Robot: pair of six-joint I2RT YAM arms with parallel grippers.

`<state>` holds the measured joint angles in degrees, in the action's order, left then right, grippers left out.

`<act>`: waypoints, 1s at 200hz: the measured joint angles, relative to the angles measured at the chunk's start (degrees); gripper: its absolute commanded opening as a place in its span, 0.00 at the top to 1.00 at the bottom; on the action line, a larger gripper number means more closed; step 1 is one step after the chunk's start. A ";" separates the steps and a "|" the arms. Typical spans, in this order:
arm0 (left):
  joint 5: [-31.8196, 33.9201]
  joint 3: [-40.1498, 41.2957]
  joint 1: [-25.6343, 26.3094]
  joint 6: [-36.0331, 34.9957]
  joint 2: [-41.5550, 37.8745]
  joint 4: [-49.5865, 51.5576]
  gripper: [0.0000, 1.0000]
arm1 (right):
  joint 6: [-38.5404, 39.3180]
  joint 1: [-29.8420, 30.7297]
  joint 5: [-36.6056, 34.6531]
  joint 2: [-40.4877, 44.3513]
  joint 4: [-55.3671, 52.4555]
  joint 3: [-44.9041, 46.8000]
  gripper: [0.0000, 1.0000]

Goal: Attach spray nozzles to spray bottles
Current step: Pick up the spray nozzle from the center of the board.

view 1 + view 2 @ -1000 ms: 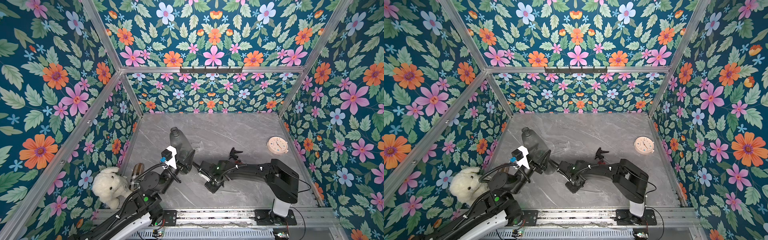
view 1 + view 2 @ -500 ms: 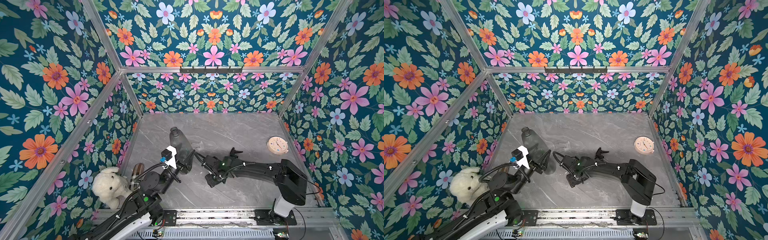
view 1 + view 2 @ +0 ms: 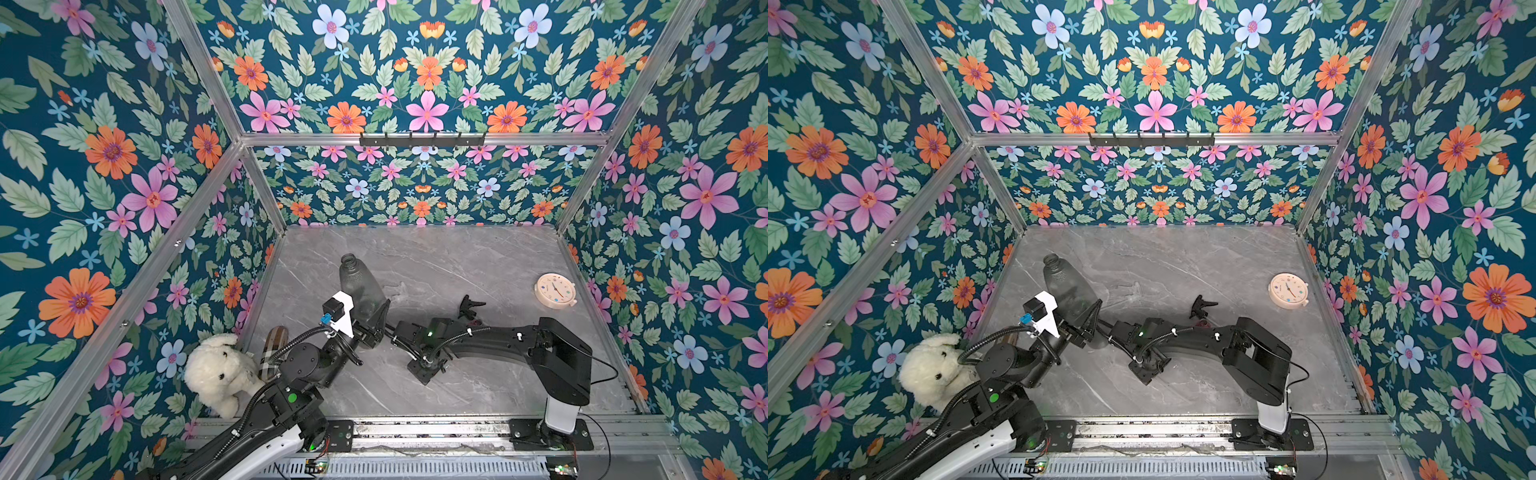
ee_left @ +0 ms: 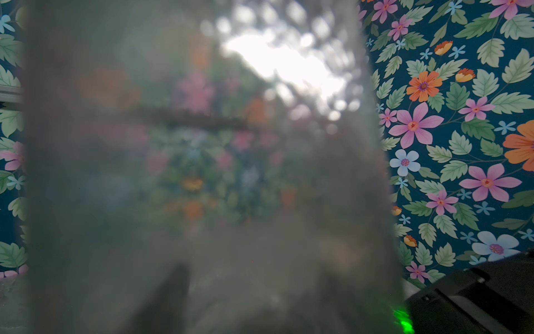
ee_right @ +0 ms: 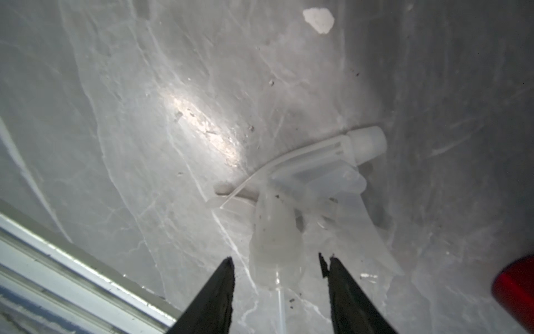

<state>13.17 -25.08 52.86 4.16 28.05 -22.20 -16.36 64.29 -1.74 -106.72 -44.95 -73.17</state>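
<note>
Now, lower centre, clamping grey bottle (image 3: pixel 359 282) in left gripper (image 3: pixel 371 318); straddling clear nozzle (image 5: pixel 318 177) with parted right gripper (image 5: pixel 277 257), red bottle (image 5: pixel 514 289) near.

No word, brand or label can be read anywhere in these views. The round clock (image 3: pixel 555 291) on the tabletop (image 3: pixel 457 257) carries small coloured marks around its dial in both top views, too small to read as numbers.

The right arm (image 3: pixel 498 336) shifted slightly, and its fingers (image 5: pixel 213 297) spread wider.
</note>
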 measured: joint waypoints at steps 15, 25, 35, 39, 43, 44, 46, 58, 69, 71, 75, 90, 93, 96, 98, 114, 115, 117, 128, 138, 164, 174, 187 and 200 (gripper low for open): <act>0.15 0.00 0.00 -0.02 -0.28 -0.02 1.00 | 0.11 0.11 -0.31 -0.96 0.09 -0.17 0.50; 0.20 0.00 0.00 -0.02 -0.22 -0.02 1.00 | 0.24 0.15 -0.46 -1.60 0.28 -0.24 0.51; 0.20 0.00 0.00 -0.02 -0.15 0.00 1.00 | 0.24 0.15 -0.61 -2.05 0.35 -0.28 0.52; 0.20 0.00 0.00 -0.02 -0.13 0.00 1.00 | 0.24 0.15 -0.63 -2.21 0.39 -0.31 0.52; 0.20 0.00 0.00 -0.02 -0.11 0.00 1.00 | 0.24 0.15 -0.74 -2.36 0.44 -0.37 0.53; 0.20 0.00 0.00 -0.02 -0.11 0.00 1.00 | 0.24 0.15 -0.76 -2.38 0.44 -0.37 0.53; 0.20 0.00 0.00 -0.02 -0.11 0.00 1.00 | 0.24 0.15 -0.81 -2.45 0.48 -0.39 0.53; 0.22 0.00 0.00 -0.02 -0.09 0.00 1.00 | 0.26 0.15 -1.09 -2.78 0.94 -0.42 0.54; 0.22 0.00 0.00 -0.02 0.02 0.00 1.00 | 0.24 0.11 -1.36 -3.04 1.22 -0.46 0.54; 0.22 0.00 0.00 -0.02 0.04 0.00 1.00 | 0.26 0.11 -1.36 -3.08 1.29 -0.48 0.54; 0.22 0.00 0.00 -0.02 0.07 0.00 1.00 | 0.24 0.09 -1.36 -3.21 1.42 -0.48 0.54; 0.22 0.02 0.00 -0.02 0.15 0.00 1.00 | 0.24 0.09 -1.38 -3.82 1.77 -0.48 0.54; 0.22 0.04 0.00 -0.02 0.15 0.00 1.00 | 0.24 0.09 -1.38 -3.98 1.90 -0.48 0.55; 0.22 0.07 0.00 -0.02 0.15 0.00 1.00 | 0.24 0.09 -1.36 -4.09 1.95 -0.48 0.55; 0.22 0.09 0.00 -0.02 0.15 0.00 1.00 | 0.24 0.09 -1.29 -4.20 1.97 -0.52 0.55; 0.20 0.09 0.00 -0.02 0.17 0.00 1.00 | 0.24 0.09 -1.20 -4.50 2.19 -0.70 0.59; 0.20 0.09 0.00 -0.02 0.17 0.00 1.00 | 0.24 0.09 -1.18 -4.50 2.23 -0.70 0.59; 0.20 0.09 0.00 -0.02 0.17 0.00 1.00 | 0.24 0.09 -1.18 -4.52 2.25 -0.70 0.59; 0.20 0.09 0.00 0.00 0.15 0.00 1.00 | 0.22 0.11 -1.11 -4.52 2.40 -0.59 0.64; 0.20 0.09 0.00 0.00 0.15 0.00 1.00 | 0.20 0.09 -0.81 -4.37 2.80 -0.35 0.67; 0.20 0.09 0.00 0.00 -0.02 0.00 1.00 | -0.20 -0.70 -0.31 -2.56 3.96 1.31 0.70; 0.20 0.09 0.00 0.00 -0.07 0.00 1.00 | -0.48 -1.27 -0.31 -1.09 4.13 1.97 0.71; 0.20 0.09 0.00 0.00 0.04 0.00 1.00 | -1.03 -1.95 -0.42 1.84 4.26 2.32 0.71; 0.20 0.09 0.00 0.00 0.15 0.00 1.00 | -1.27 -2.54 -0.50 5.81 4.72 2.40 0.71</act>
<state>13.37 -24.99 52.86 4.16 28.21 -22.20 -17.63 61.76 -2.24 -100.90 -40.23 -70.76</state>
